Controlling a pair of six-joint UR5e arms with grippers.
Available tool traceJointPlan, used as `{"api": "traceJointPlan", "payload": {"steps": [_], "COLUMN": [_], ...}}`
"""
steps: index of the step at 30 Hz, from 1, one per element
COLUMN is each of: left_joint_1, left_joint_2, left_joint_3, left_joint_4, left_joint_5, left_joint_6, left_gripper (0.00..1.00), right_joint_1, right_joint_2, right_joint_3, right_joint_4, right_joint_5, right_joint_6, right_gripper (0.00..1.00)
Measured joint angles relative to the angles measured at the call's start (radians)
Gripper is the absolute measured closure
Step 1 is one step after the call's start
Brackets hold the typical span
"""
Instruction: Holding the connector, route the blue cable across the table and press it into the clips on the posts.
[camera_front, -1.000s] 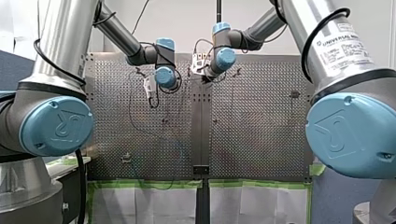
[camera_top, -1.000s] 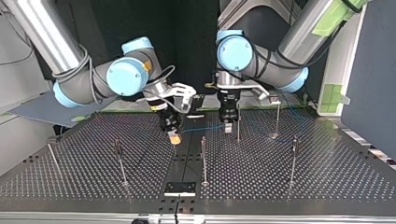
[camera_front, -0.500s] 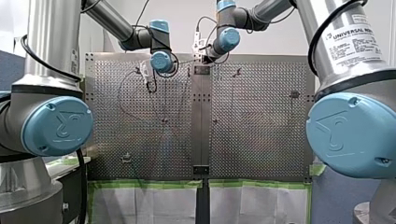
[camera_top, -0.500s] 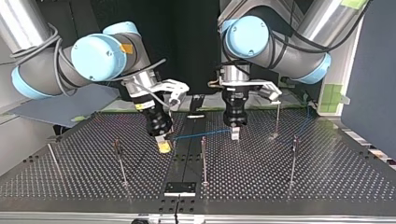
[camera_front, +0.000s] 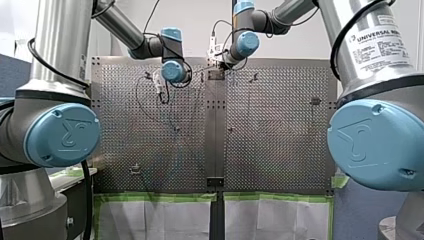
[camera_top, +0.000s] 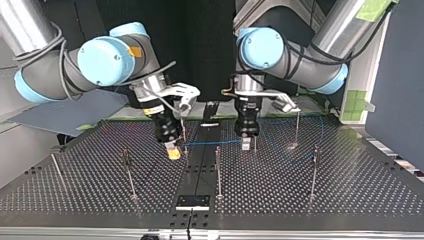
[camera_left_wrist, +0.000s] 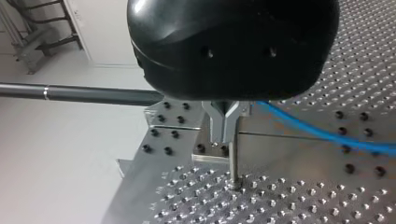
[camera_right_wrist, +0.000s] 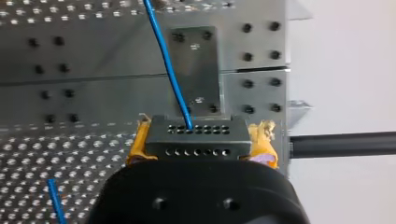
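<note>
Starting at the top view's left, our right tool (camera_top: 173, 150) pinched the black rectangular connector (camera_right_wrist: 196, 135) between yellow pads, low over the perforated metal bench (camera_top: 100, 190). From it the thin blue cable (camera_top: 210, 143) ran taut to our left tool (camera_top: 246, 145), whose metal fingers sat pressed together, apparently on the cable, just beside a slim metal post (camera_left_wrist: 233, 163). We judged the routing to be under way. Next, the span needed lowering into that post's clip.
</note>
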Motion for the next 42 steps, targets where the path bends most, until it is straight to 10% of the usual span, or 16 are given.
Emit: {"api": "traceJointPlan", "payload": {"steps": [31, 42], "left_joint_1": [0.067, 0.098], "left_joint_2": [-0.091, -0.128], "left_joint_3": [0.093, 0.135], "left_joint_4": [0.043, 0.024], "left_joint_5": [0.066, 0.128], "left_joint_6": [-0.002, -0.019], "left_gripper": [1.0, 1.0], "right_joint_1": [-0.052, -0.083], "right_joint_2": [0.057, 0.085], "right_joint_3": [-0.017, -0.036], "right_joint_4": [-0.033, -0.051], "right_joint_5": [-0.066, -0.105], "right_joint_6": [0.001, 0.033], "right_gripper": [1.0, 1.0]}}
